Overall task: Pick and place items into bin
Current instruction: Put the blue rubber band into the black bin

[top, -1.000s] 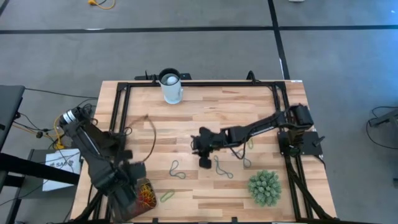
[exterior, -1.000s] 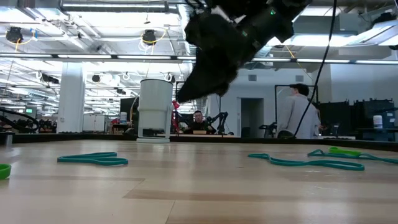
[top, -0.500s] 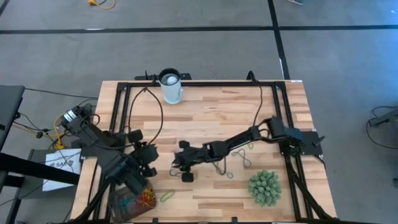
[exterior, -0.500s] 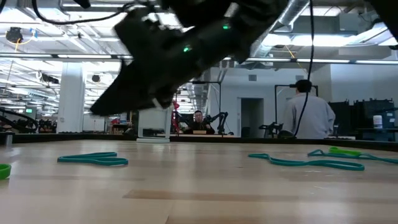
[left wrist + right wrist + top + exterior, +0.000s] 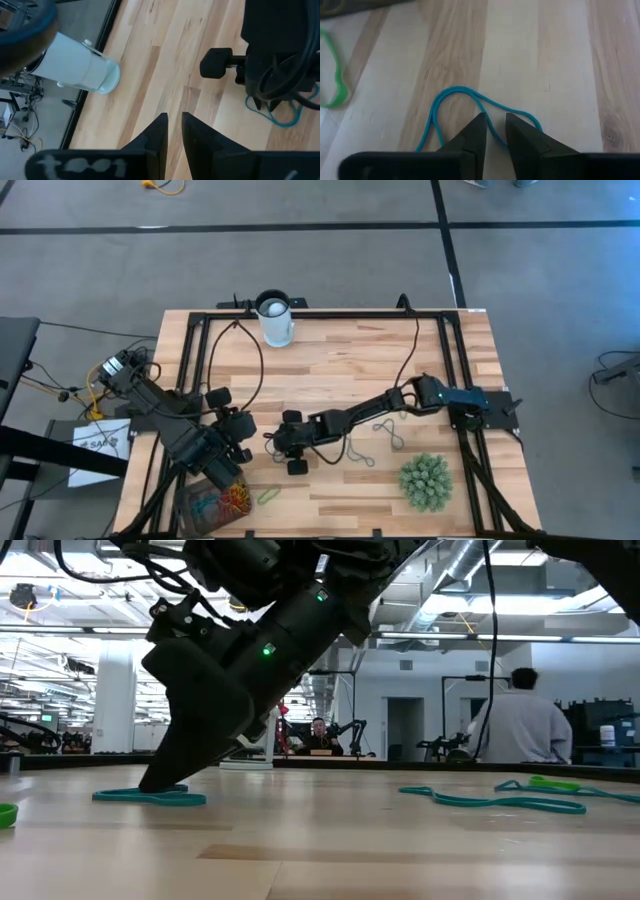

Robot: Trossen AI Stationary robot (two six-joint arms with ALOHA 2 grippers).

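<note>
My right gripper (image 5: 280,445) reaches across to the table's left-middle. Its fingertips (image 5: 150,785) are down on the wood at a teal band (image 5: 150,797), and it is closing on that band (image 5: 455,90). My left gripper (image 5: 235,438) is part open and empty, and hovers just left of the right one, above the far side of the bin (image 5: 212,502). The brownish bin sits at the near left corner with red, orange and yellow bands inside. A green band (image 5: 268,496) lies beside it. Two more bands (image 5: 357,452) (image 5: 392,435) lie flat right of centre. My right gripper comes at the teal band from above, slanting in from the table's right. One strand of the loop (image 5: 481,105) runs in between the two fingertips (image 5: 479,125). The band lies flat on the table, its rounded end (image 5: 454,90) ahead of the fingers.
A white cup (image 5: 275,320) stands at the far edge. The spiky green plant ball (image 5: 425,480) sits near the right corner. A black frame (image 5: 190,360) borders the table. People stand in the room behind (image 5: 520,725). Bare wood spans the table's far half.
My right gripper travelled from the table's middle toward its left and came down onto the teal band. My left gripper drew back from over the bin toward the far side and the table's middle, then held still. A person in the background walked right.
</note>
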